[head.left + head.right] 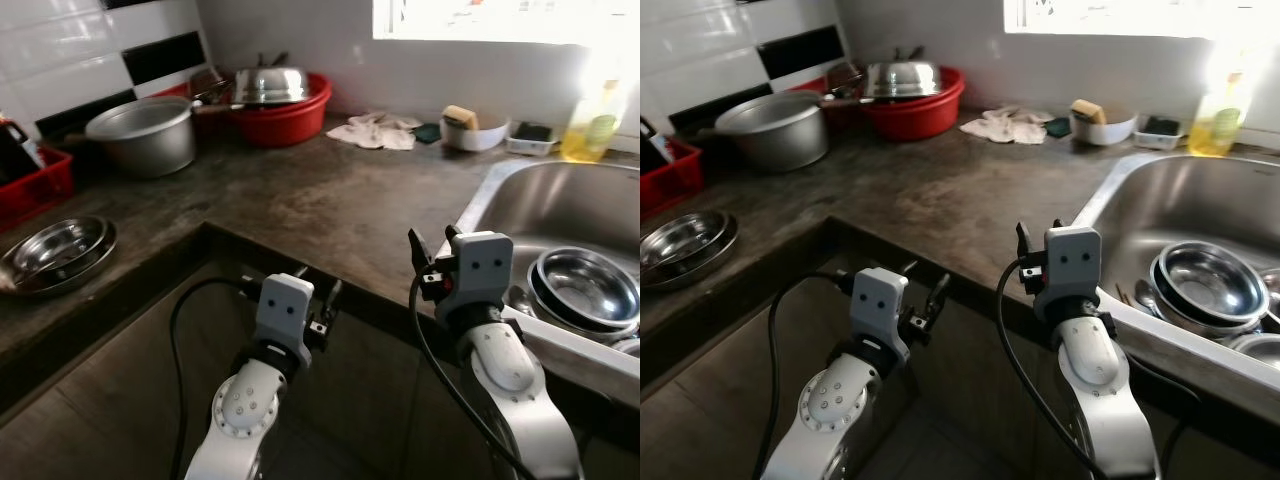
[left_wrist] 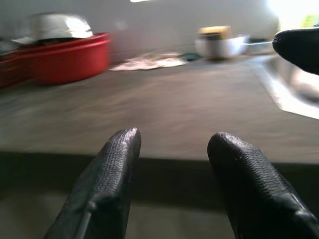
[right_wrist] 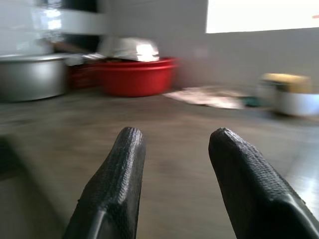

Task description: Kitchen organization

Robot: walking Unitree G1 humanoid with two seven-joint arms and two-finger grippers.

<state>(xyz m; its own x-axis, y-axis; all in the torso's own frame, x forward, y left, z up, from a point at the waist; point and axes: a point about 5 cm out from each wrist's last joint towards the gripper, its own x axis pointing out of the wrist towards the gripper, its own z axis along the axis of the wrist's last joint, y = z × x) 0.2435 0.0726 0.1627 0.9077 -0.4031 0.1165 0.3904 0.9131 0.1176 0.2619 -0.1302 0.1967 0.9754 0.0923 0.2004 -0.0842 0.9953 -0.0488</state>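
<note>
Kitchenware lies scattered over a dark L-shaped tabletop (image 1: 300, 200). A red basin (image 1: 285, 115) carrying a steel lid (image 1: 270, 85) stands against the back wall, with a large grey pot (image 1: 145, 135) just beside it. A crumpled cloth (image 1: 378, 130) and a white bowl (image 1: 474, 132) holding a sponge lie near the window side. Steel plates (image 1: 58, 252) are stacked on the tabletop's near left part. Steel bowls (image 1: 585, 290) sit nested in the sink (image 1: 560, 195) at right. The left pincer (image 2: 172, 149) hovers before the tabletop's front edge, fingers spread and empty. The right pincer (image 3: 174, 149) hangs just above the tabletop beside the sink rim, likewise spread, gripping nothing.
</note>
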